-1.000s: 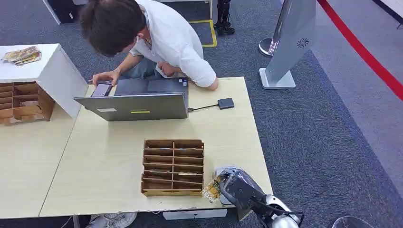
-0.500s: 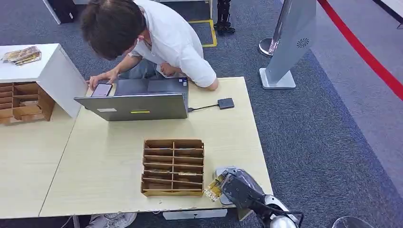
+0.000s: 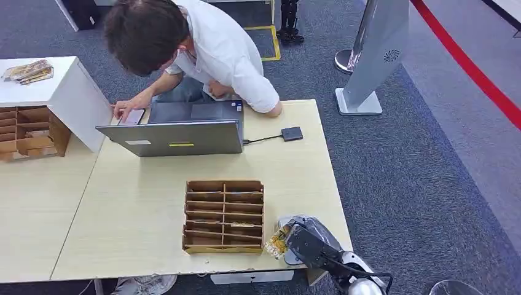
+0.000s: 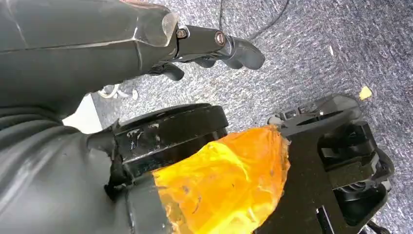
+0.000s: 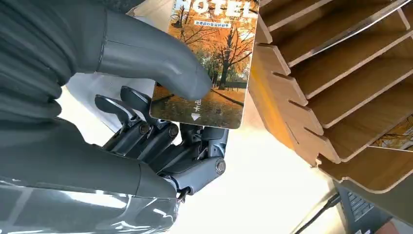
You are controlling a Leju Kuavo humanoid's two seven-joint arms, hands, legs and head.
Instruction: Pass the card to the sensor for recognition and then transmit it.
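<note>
The right hand (image 5: 160,122) pinches a hotel key card (image 5: 209,63) between thumb and fingers, gripping its lower part so the printed face stays bare, presumably for the reader; in the head view this hand (image 3: 301,243) sits at lower centre-right, just beside the wooden slotted card rack (image 3: 224,216). The pale card sensor lies right under the right hand; the left hand (image 4: 214,46) hangs over carpet, fingers loosely curled, holding nothing.

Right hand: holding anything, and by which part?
The right hand holds the hotel card by its lower end, thumb on the printed face, fingers behind.
</note>
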